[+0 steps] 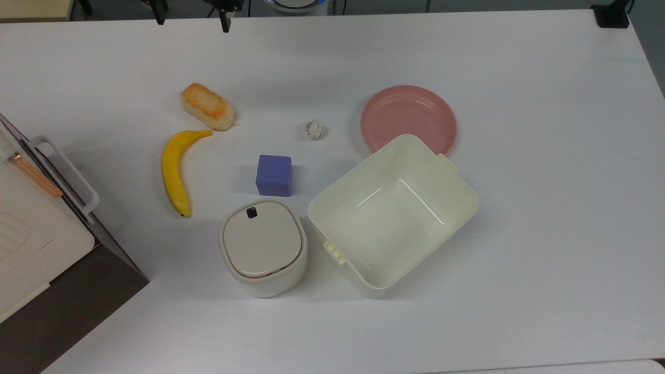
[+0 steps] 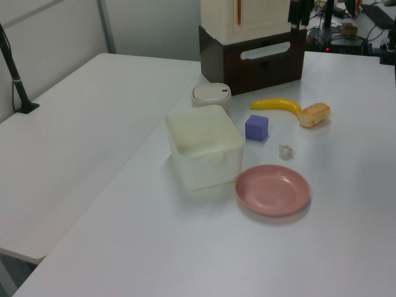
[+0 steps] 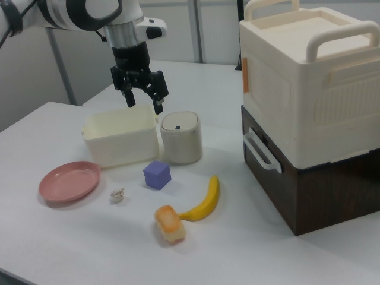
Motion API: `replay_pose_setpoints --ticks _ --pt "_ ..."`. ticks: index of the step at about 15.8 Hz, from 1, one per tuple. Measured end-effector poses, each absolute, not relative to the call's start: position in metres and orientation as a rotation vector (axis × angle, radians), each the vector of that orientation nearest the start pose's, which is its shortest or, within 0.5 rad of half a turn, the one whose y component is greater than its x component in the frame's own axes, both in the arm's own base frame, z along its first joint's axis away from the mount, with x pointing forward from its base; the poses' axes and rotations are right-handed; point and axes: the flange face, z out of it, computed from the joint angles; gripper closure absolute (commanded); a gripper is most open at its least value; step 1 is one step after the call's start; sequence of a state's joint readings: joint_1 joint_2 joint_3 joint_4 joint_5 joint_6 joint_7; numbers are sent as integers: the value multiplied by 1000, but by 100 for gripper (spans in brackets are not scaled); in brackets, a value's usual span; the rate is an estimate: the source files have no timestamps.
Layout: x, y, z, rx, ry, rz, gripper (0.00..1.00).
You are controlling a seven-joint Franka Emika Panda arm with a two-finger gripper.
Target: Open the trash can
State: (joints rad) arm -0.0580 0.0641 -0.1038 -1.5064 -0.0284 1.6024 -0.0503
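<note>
1. No text, label, brand, number or sign can be read in any view.
2. The trash can [image 1: 263, 248], with its lid and black button, bears no readable marking.
3. The stacked boxes [image 3: 309, 107] bear no readable lettering.

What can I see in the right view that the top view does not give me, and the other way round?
Right view: the robot's white arm and the two top handles of the tall cream plastic box.
Top view: the bare floor of the large cream rectangular tub and the small cream trash can seen lid-on from straight above.
Both: the yellow banana, the purple cube and the round pink plate.
</note>
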Motion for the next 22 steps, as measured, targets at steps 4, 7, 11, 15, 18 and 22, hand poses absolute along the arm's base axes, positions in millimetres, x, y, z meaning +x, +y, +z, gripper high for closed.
replay_pose_setpoints --ticks 4,7,11,15,18,22 --pt "570 -94 622 -3176 157 -45 0" --pt "570 -94 622 -3177 144 -44 0" --pt "572 -94 623 -3178 140 -69 0" --pt "578 -96 629 -3167 147 -168 0" --pt "577 -100 629 -3146 165 -169 0" --pt "578 -103 625 -3138 173 -160 0"
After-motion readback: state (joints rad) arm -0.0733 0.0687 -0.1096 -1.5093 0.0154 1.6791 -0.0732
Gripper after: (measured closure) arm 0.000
